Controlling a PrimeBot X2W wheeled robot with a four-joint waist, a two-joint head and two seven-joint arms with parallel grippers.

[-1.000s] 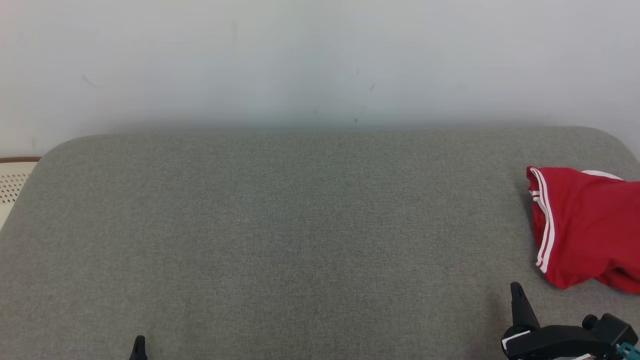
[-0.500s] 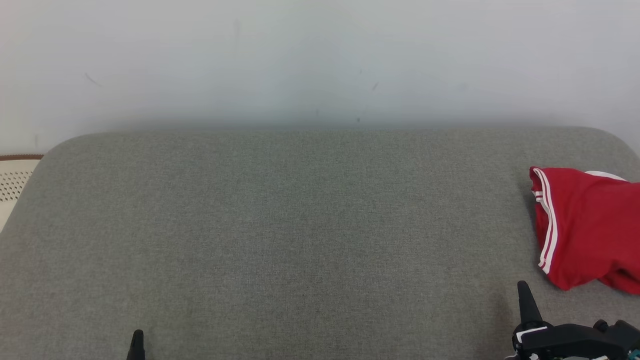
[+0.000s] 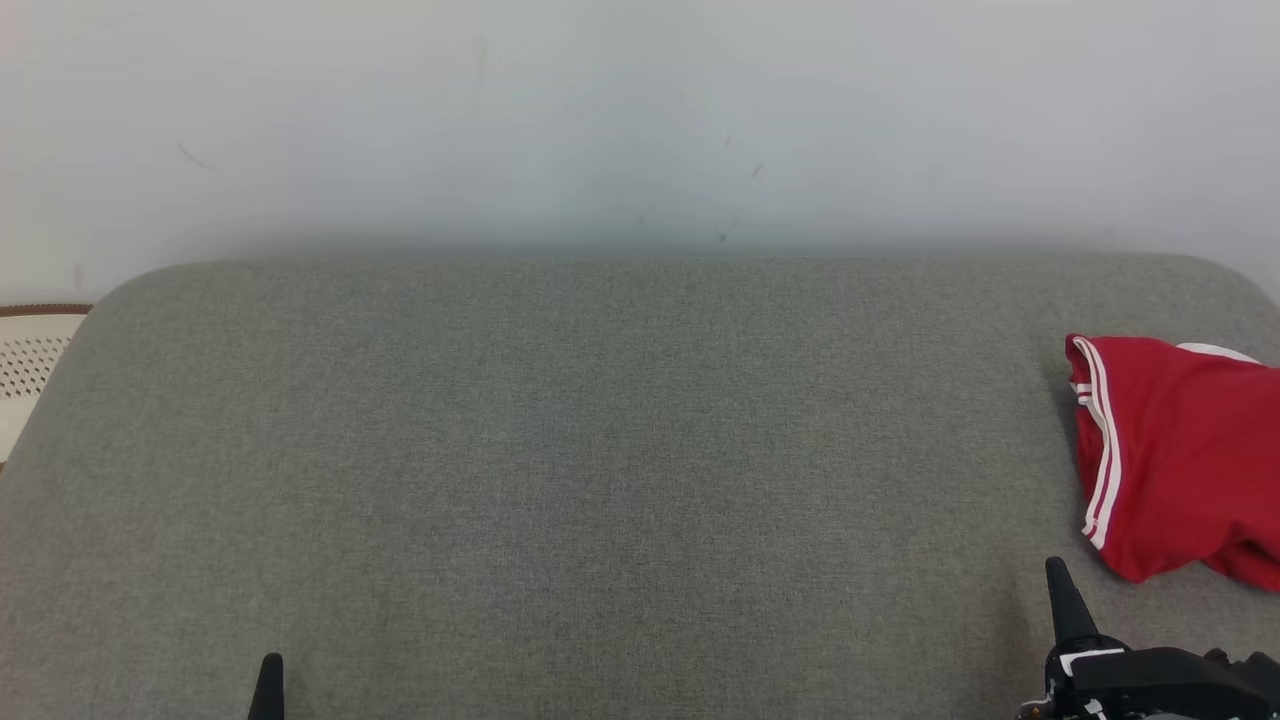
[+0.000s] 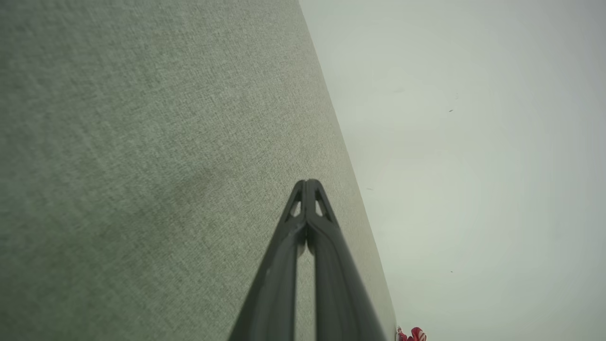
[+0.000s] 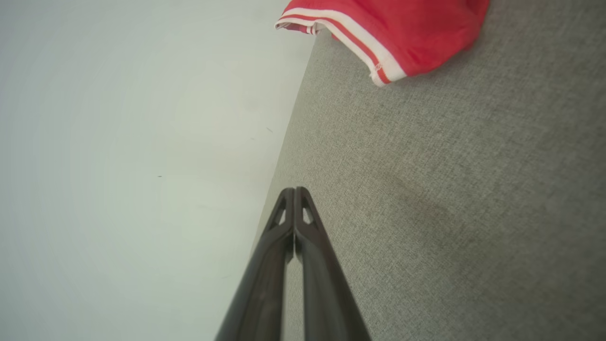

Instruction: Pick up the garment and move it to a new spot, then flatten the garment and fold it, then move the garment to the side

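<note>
The garment (image 3: 1185,460) is red with white stripes along its hem and lies bunched at the right edge of the grey cushion (image 3: 600,450), partly cut off by the head view's edge. In the right wrist view the garment (image 5: 402,33) sits at the top, well ahead of my right gripper (image 5: 294,190), whose fingers are pressed together and hold nothing. My right gripper (image 3: 1056,566) stands just below and left of the garment, apart from it. My left gripper (image 3: 270,662) pokes up at the lower left, far from the garment; in its wrist view the left gripper (image 4: 307,182) is shut and empty.
A pale wall (image 3: 640,120) rises right behind the cushion. A cream perforated object with a brown rim (image 3: 30,350) sits off the cushion's left end. A sliver of red garment (image 4: 413,334) shows at the bottom of the left wrist view.
The whole head picture has drifted slightly right, so the camera moved. Both grippers have risen a little away from the bottom edge. The garment lies as before.
</note>
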